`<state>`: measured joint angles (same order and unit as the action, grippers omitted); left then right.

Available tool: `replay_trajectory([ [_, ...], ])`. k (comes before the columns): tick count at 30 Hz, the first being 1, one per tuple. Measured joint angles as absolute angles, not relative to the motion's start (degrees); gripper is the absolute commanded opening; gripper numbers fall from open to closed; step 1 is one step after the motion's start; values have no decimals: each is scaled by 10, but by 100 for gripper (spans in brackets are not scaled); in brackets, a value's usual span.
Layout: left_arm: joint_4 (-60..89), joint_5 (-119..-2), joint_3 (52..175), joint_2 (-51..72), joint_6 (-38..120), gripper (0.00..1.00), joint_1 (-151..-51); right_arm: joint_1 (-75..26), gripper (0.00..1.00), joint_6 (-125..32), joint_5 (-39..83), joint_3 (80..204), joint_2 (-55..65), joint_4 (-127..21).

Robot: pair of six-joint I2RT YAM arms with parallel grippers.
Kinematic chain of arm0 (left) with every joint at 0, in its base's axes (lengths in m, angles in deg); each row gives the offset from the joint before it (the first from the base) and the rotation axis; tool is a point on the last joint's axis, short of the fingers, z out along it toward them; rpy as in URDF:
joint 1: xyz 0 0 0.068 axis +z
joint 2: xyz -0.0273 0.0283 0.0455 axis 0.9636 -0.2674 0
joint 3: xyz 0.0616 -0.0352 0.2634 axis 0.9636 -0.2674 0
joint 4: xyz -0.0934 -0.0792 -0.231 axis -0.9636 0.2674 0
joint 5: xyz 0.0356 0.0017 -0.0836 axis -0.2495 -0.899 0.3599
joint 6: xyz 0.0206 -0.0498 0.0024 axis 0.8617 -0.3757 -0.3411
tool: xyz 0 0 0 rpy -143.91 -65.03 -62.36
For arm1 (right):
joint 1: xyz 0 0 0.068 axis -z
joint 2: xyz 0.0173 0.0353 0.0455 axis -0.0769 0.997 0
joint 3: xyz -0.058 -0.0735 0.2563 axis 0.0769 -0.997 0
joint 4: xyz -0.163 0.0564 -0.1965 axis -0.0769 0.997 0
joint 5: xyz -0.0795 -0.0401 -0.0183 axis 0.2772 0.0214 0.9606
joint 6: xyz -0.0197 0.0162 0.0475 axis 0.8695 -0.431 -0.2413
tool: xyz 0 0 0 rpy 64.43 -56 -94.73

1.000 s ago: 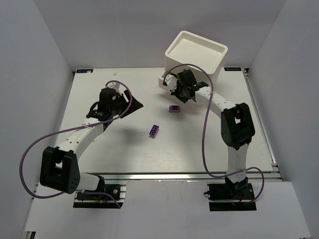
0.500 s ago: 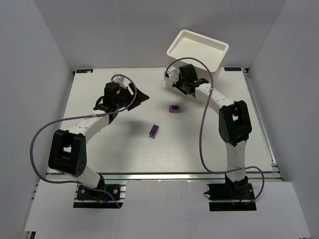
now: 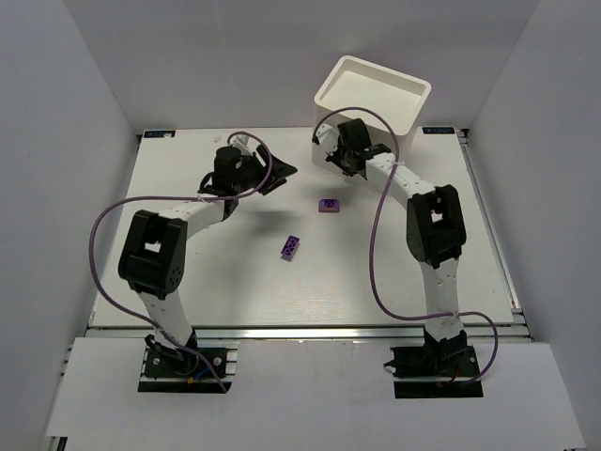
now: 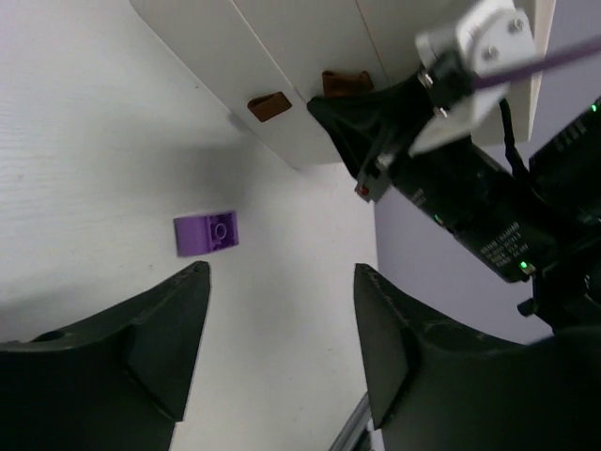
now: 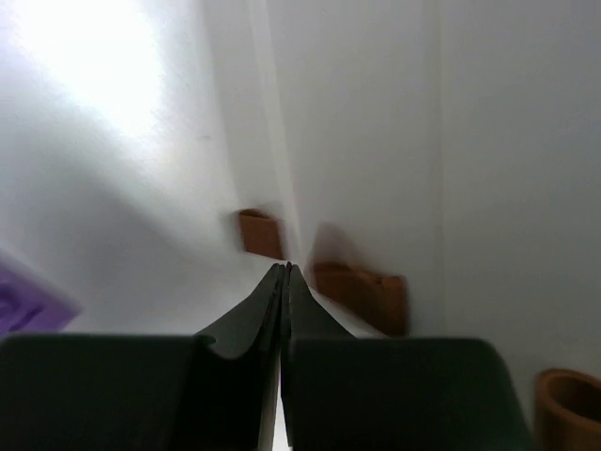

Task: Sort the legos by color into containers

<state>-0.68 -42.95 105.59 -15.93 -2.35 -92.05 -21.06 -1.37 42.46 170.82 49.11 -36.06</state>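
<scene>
left arm stretched rightward, fingers apart

wht table, gry walls, alu rail

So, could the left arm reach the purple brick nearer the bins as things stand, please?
Probably yes: the left hand is open, with the purple brick just ahead of it and only bare table between them. The right hand is shut, over by the white bins beyond.
</scene>
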Motion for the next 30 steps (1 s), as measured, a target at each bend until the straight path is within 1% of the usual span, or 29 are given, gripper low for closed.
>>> replay_trajectory([
  [1,-24,-427,1064,-179,-36,66,-923,-206,0,-12,394,1712,489,-347],
  [2,-34,-424,1072,-197,-46,61,-925,-199,0,-10,351,1714,484,-329],
  [3,-44,-422,1086,-218,-57,58,-928,-192,16,-6,301,1713,473,-306],
  [4,-56,-421,1105,-243,-66,55,-931,-184,31,-7,254,1710,459,-285],
  [5,-62,-419,1120,-261,-71,53,-934,-177,51,-10,203,1701,434,-268],
  [6,-67,-417,1143,-284,-78,52,-938,-171,83,-17,161,1689,403,-260],
  [7,-73,-416,1166,-306,-82,52,-943,-165,89,-27,132,1683,374,-251],
  [9,-81,-413,1209,-343,-89,52,-953,-155,89,-41,84,1689,313,-250],
  [11,-86,-412,1249,-375,-94,53,-965,-149,89,-55,57,1727,275,-250],
  [14,-90,-411,1298,-414,-98,57,-983,-141,89,-73,43,1804,258,-256],
  [17,-89,-411,1343,-451,-99,61,-998,-133,89,-83,54,1831,256,-262],
  [20,-85,-413,1375,-483,-100,63,-1010,-118,89,-87,74,1840,282,-256],
  [24,-78,-418,1406,-515,-101,63,-1021,-93,89,-89,76,1870,355,-230],
  [28,-67,-424,1412,-524,-101,64,-1023,-73,89,-86,75,1875,415,-204],
  [30,-67,-426,1413,-524,-101,64,-1023,-68,86,-79,76,1885,426,-218],
])
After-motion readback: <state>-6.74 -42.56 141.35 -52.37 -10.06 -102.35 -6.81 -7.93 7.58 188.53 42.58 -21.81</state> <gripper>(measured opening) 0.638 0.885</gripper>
